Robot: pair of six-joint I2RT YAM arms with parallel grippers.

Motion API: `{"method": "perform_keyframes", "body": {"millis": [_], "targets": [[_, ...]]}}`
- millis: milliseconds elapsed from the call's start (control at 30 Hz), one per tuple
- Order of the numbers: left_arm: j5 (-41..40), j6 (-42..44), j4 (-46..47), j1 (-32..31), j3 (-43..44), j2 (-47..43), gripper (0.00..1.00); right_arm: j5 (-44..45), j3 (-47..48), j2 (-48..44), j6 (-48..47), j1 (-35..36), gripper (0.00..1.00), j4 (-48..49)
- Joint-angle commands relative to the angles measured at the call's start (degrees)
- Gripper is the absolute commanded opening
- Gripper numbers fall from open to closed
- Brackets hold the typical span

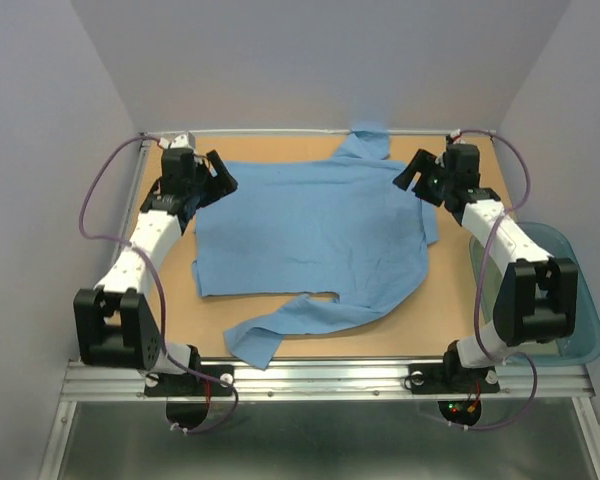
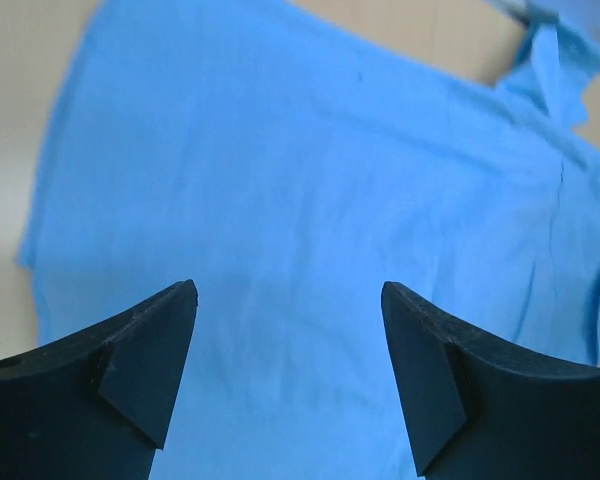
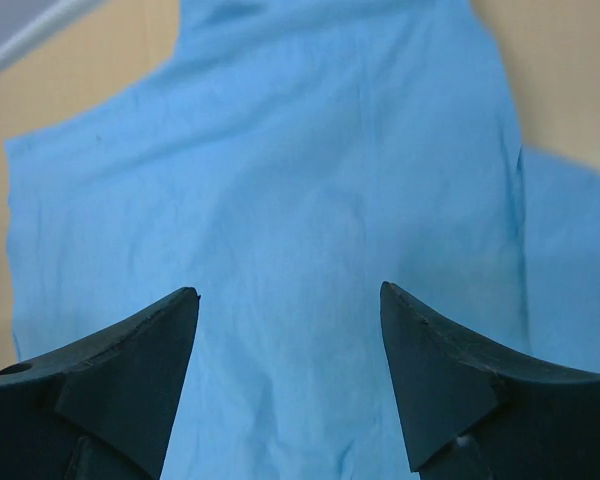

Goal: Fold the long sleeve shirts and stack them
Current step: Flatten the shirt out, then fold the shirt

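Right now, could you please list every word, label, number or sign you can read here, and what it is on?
None: no text shows on the shirt, the table or the tub. The lights below the table edge are plain dots, not lettering.

One blue shirt (image 1: pixel 310 230), one teal tub (image 1: pixel 583 340), two arms (image 1: pixel 145 240) (image 1: pixel 495 225)
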Motion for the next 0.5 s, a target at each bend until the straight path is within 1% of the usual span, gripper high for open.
{"method": "perform_keyframes", "body": {"millis": [0,33,67,100,167,200,233,300,367,467], "targets": [[3.4,-6.9,0.3,-1.1,-14.8,-5.4,0.86,-0.3,-11.4,-6.0,5.6,1.6,0.77,-4.3],[3.6,-7.7,0.3,-1.2,-17.3,-10.1,0.86,-0.1,-13.4,-8.0,5.7,1.8,0.77,-5.3],[3.5,-9.3,-0.1,-1.2,-21.5,-12.6,0.86,0.3,-15.1,-9.9,5.8,2.0,0.77,-7.6],[2.0,-10.0,-1.1,-1.2,-23.0,-14.9,0.86,1.8,-17.8,-13.5,5.8,2.2,0.77,-9.0],[-0.8,-10.9,-4.8,-1.2,-25.2,-21.4,0.88,5.6,-19.7,-16.4,5.8,2.3,0.78,-13.1],[-2.1,-11.3,-6.5,-1.2,-25.3,-23.1,0.89,7.0,-20.4,-17.7,5.7,2.3,0.79,-14.5],[-3.2,-11.9,-9.9,-1.2,-25.4,-25.6,0.96,8.6,-21.5,-19.9,6.1,2.3,0.8,-17.1],[-4.7,-13.9,-12.5,-1.2,-26.2,-27.4,0.96,12.6,-22.4,-21.7,6.8,2.3,0.81,-19.5],[-5.2,-16.0,-15.4,-1.3,-28.6,-29.4,0.99,14.5,-23.2,-24.0,8.0,2.3,0.82,-22.9],[-5.2,-20.1,-17.5,-1.3,-31.7,-31.0,0.99,14.9,-24.6,-25.8,9.2,2.3,0.84,-26.4]]}}
